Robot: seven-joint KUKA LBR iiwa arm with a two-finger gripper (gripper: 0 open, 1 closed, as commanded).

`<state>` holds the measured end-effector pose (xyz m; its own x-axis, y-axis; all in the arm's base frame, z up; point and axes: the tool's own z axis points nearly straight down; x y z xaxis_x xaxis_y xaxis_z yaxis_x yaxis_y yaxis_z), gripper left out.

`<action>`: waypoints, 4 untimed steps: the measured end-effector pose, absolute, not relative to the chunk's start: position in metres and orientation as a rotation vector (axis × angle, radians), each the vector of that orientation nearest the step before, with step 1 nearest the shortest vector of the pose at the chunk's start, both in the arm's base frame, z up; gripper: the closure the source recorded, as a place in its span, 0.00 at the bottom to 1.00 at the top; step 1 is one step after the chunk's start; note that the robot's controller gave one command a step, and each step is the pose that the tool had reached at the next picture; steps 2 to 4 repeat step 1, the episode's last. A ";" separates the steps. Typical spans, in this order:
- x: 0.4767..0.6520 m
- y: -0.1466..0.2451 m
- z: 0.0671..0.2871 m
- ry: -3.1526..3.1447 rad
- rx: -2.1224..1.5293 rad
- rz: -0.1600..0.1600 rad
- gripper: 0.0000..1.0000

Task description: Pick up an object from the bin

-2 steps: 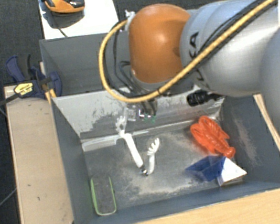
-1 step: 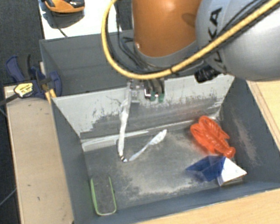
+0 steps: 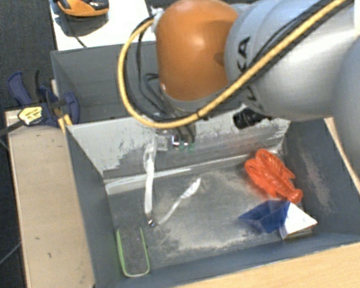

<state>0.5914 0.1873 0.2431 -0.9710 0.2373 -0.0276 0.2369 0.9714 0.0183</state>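
My gripper (image 3: 152, 220) reaches down from under the orange dome to the bin floor, left of the middle, and nothing shows held in it. Just below and to its left, a clear flat piece with a green rim (image 3: 133, 251) lies in the front left corner, apart from the gripper. An orange lumpy toy (image 3: 272, 176) lies at the right side of the bin. In front of that toy sits a dark blue and white piece (image 3: 279, 217), near the front right corner.
The arm with its orange dome and yellow cable covers the back of the bin. Bare scuffed floor stretches between the gripper and the orange toy. The bin's sloped walls rise close on the left and at the front.
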 end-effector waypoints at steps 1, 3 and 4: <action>0.555 0.184 0.240 3.098 0.258 0.021 1.00; 0.555 0.184 0.240 3.098 0.258 0.021 1.00; 0.555 0.184 0.240 3.098 0.258 0.021 1.00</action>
